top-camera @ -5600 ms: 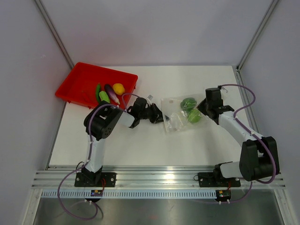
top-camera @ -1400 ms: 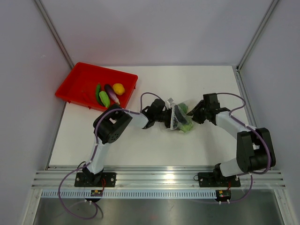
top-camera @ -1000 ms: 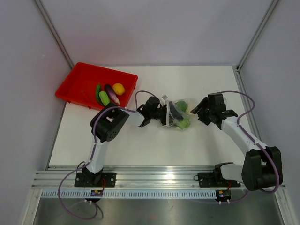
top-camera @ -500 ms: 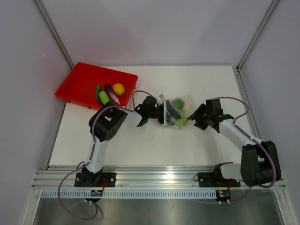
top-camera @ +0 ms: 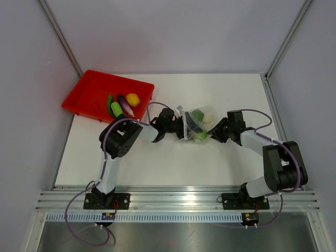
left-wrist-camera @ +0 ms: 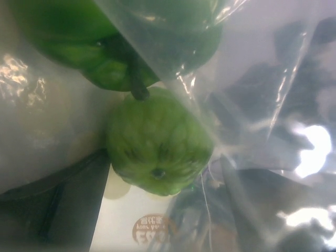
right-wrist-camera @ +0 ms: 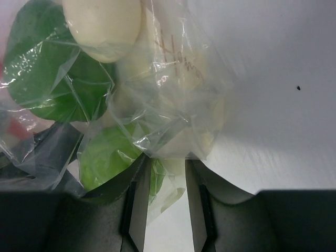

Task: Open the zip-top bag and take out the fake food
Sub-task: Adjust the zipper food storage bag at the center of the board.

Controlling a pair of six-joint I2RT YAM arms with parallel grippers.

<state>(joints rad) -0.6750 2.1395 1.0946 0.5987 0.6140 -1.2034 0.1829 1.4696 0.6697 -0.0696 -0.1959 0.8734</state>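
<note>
The clear zip-top bag [top-camera: 197, 126] stands bunched up at the table's middle. Fake food shows through it: a dark green piece [right-wrist-camera: 47, 79], a light green one [right-wrist-camera: 105, 157] and a cream round one [right-wrist-camera: 102, 23]. My left gripper [top-camera: 183, 127] is pushed into the bag's left side, jaws spread wide; one dark finger [left-wrist-camera: 58, 210] lies beside a ribbed green piece [left-wrist-camera: 157, 147] under the plastic. My right gripper [right-wrist-camera: 165, 163] is at the bag's right edge [top-camera: 214, 132], open, with a fold of plastic between its fingers.
A red tray [top-camera: 89, 86] sits at the back left and holds green pieces [top-camera: 113, 107], a long purple one [top-camera: 125, 105] and a round yellow one [top-camera: 133, 99]. White enclosure walls rise on the left, the right and at the back.
The left gripper is still at the bag's left side. The right gripper has moved in to the bag's right edge, and its fingers have opened a little around the plastic.
</note>
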